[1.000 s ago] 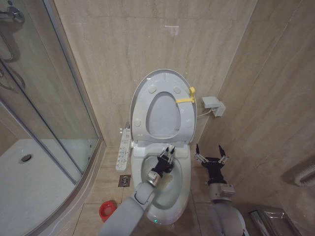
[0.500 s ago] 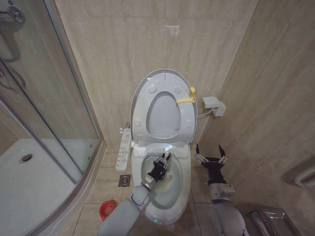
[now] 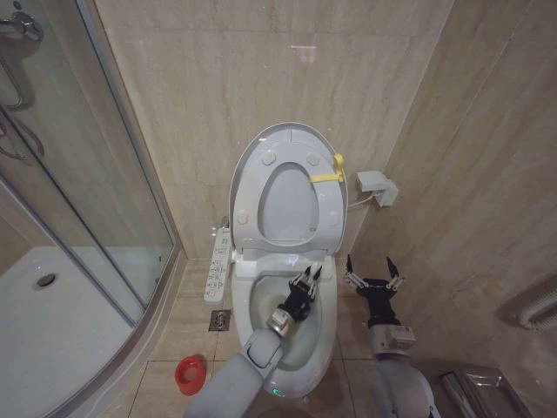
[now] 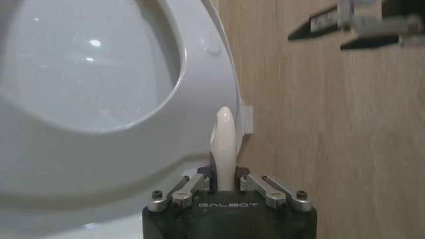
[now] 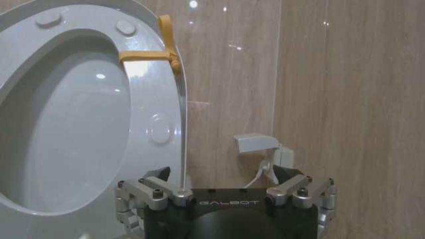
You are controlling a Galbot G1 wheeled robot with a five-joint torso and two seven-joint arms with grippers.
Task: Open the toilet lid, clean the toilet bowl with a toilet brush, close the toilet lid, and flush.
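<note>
Leftmost, a glass shower door (image 3: 83, 174) is standing beside a red cup holder (image 3: 188, 374) on the floor tiles. Next over, the white control panel (image 3: 218, 264) is running along the toilet's side. Centre: the toilet lid (image 3: 287, 187) is leaning upright against the wall with the seat, its yellow strap (image 3: 328, 175) showing. Below it, the left gripper (image 3: 306, 280) is reaching over the toilet bowl (image 3: 300, 340), fingers clamped on the white handle of the toilet brush (image 4: 224, 144); the bristle head is hidden. Rightward, the right gripper (image 3: 372, 273) is hovering beside the bowl, fingers spread wide, gripping nothing. Behind it, a white wall box (image 3: 376, 186) is mounted.
</note>
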